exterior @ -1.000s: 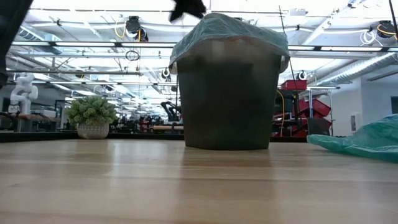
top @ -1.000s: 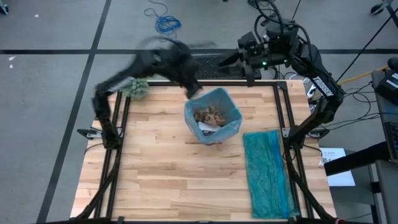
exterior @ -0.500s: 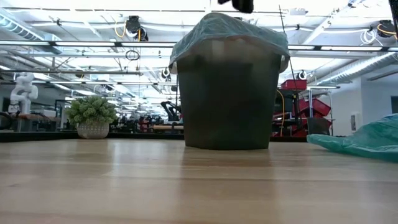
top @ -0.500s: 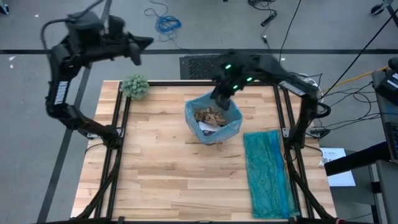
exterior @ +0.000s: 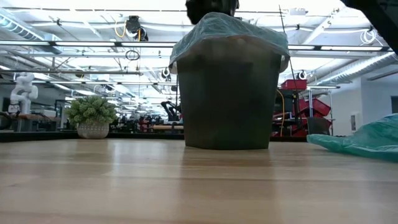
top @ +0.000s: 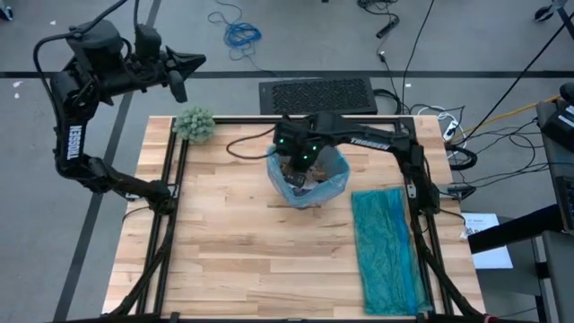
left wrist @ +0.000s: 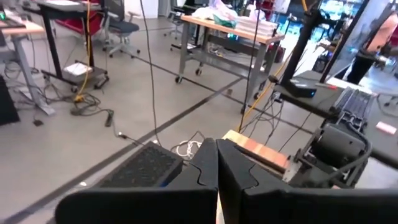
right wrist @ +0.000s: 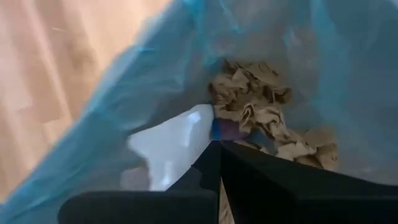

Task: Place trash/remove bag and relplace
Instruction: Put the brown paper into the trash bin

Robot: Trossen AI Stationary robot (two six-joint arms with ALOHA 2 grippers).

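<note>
Over bag (top: 309, 179) | right gripper (right wrist: 219, 146) clenched empty | trash (right wrist: 258, 112) just beneath

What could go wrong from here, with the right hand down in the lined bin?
1. The right hand, shut, points into the blue bag over the trash. A pull without a grip on the rim could leave the bag behind or tear the thin plastic.
2. The bin stands free on the table. A sideways tug could tip it and spill scraps.
</note>
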